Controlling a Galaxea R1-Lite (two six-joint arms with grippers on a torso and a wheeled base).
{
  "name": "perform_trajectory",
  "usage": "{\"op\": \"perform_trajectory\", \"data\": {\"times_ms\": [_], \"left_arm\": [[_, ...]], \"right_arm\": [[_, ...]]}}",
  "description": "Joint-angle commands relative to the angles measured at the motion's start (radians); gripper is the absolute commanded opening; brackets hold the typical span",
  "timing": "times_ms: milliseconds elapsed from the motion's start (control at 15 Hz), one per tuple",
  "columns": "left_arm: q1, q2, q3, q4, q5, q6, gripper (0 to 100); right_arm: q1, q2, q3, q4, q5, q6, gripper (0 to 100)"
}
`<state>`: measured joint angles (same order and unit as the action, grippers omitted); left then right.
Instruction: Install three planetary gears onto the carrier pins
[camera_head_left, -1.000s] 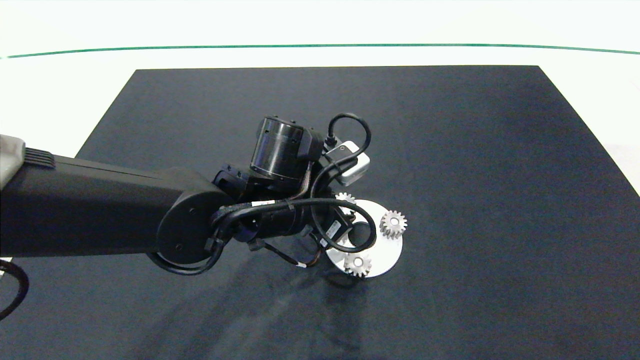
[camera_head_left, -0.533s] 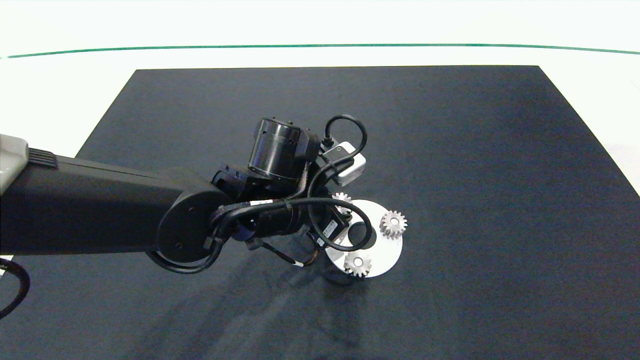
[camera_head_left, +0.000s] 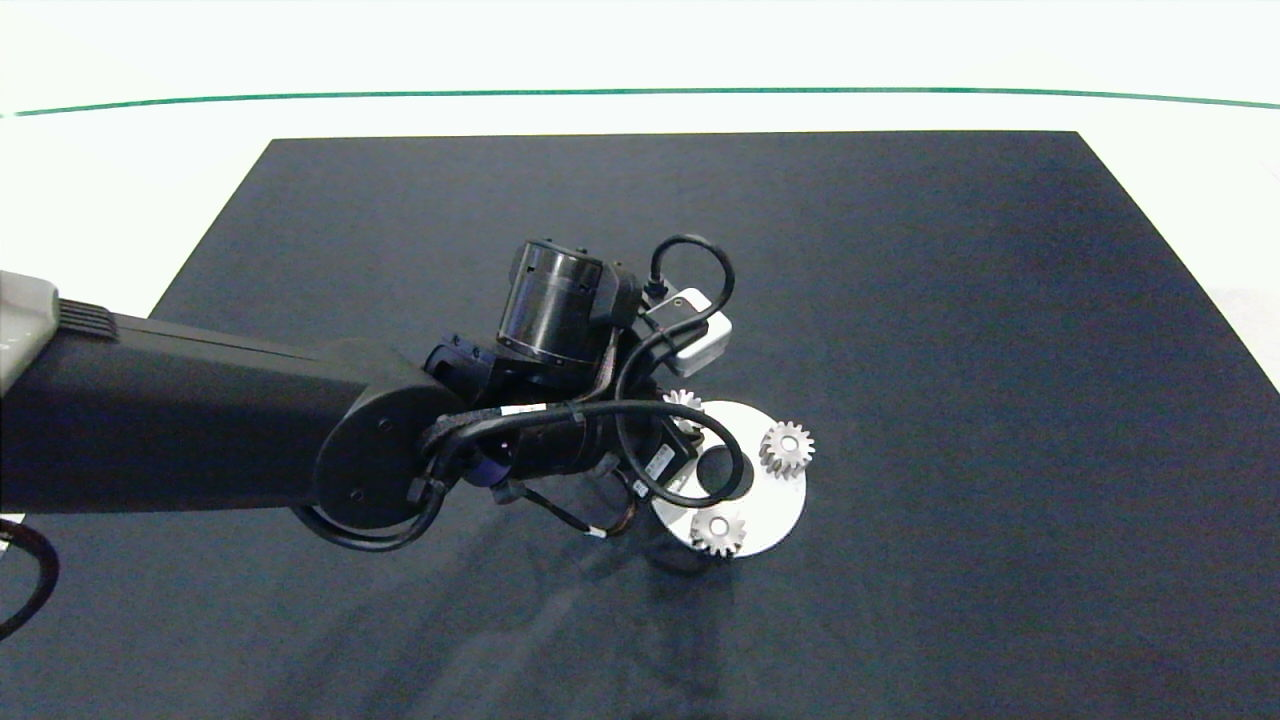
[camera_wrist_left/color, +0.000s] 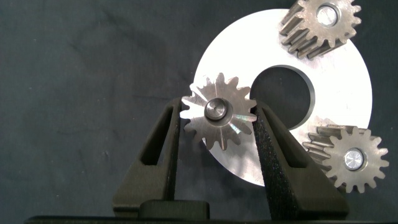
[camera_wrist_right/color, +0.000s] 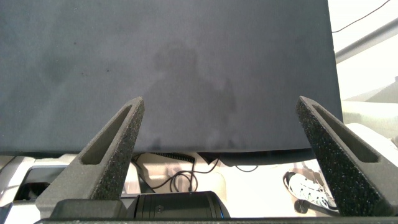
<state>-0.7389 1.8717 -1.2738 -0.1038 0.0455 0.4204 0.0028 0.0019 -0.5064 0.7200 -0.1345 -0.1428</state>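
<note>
The white carrier disc lies on the dark mat, and its pins carry three silver planetary gears. Two gears sit free on their pins. The third gear sits at the disc's rim with its pin end showing in the bore. My left gripper is shut on this gear, its black fingers touching the teeth on both sides. In the head view the left arm covers part of the disc, and the held gear peeks out beside the wrist. My right gripper is open and holds nothing, away from the disc.
The dark mat covers most of the white table, with a green line behind it. Beyond the mat's edge the right wrist view shows cables and a shoe on the floor.
The left wrist has shifted slightly left and the held gear has shifted a little with it. The other two gears and the disc stay where they were.
</note>
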Motion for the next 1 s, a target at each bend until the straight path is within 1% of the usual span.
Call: {"op": "perform_trajectory", "data": {"times_ms": [67,467,600,667,733,867,933,1000], "left_arm": [[0.000,0.000,0.001,-0.002,-0.001,0.000,100],[0.003,0.000,-0.001,0.001,-0.001,0.000,100],[0.013,-0.049,-0.009,0.006,0.000,-0.003,100],[0.052,-0.097,-0.009,0.024,0.000,-0.002,100],[0.098,-0.160,-0.010,0.084,0.000,0.001,100],[0.208,-0.296,-0.004,0.214,-0.001,-0.006,100],[0.262,-0.393,0.056,0.250,-0.001,-0.020,100],[0.303,-0.488,0.123,0.250,-0.001,-0.048,100]], "right_arm": [[0.000,0.001,0.000,0.004,-0.001,-0.003,100],[0.000,0.000,0.000,0.004,0.001,-0.001,100],[0.000,0.001,-0.001,0.001,-0.001,-0.004,100],[0.000,0.001,-0.003,-0.004,0.001,-0.009,100],[-0.001,0.001,-0.006,-0.022,0.003,-0.017,100],[-0.001,0.001,-0.011,-0.040,0.006,-0.046,100],[-0.001,0.001,-0.032,-0.040,0.009,-0.051,100],[-0.001,0.001,-0.052,-0.037,0.015,-0.052,100]]}}
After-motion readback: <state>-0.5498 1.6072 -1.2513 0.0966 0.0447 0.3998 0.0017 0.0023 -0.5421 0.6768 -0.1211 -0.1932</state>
